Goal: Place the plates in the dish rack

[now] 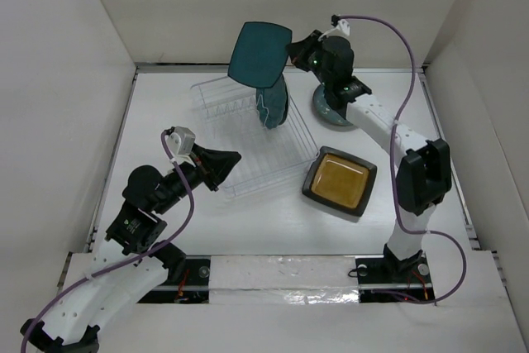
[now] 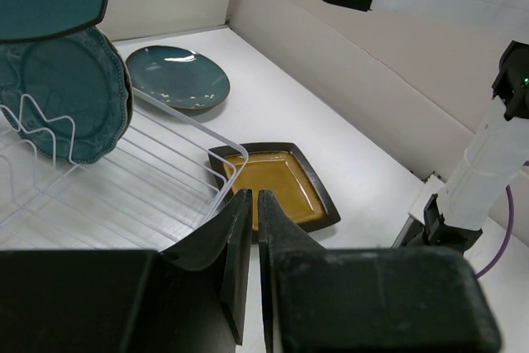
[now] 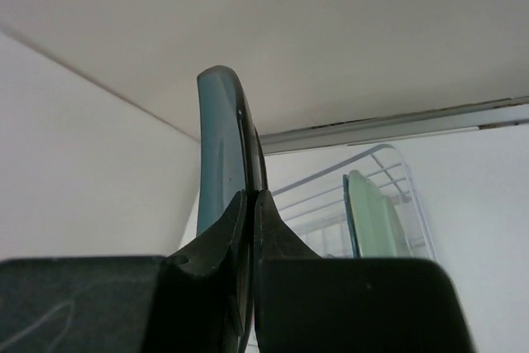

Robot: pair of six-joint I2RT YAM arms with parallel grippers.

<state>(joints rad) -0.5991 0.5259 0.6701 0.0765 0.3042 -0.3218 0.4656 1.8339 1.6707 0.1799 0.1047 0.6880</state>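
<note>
Teal square plate (image 1: 258,54) held aloft over the far end of the dish rack (image 1: 264,167), its rim clamped in the right pincer (image 1: 289,54); scalloped plate (image 1: 275,105) upright in the rack; amber plate (image 1: 339,181) on the tabletop (image 1: 207,229) just right of the rack; left pincer (image 2: 254,197) closed, empty, at the rack's near left

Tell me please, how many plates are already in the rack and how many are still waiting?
Done: one plate stands in the rack, the scalloped teal plate. In hand: the right gripper holds the teal square plate raised over the rack. Still to do: the dark round plate and the amber square plate lie on the table.
</note>
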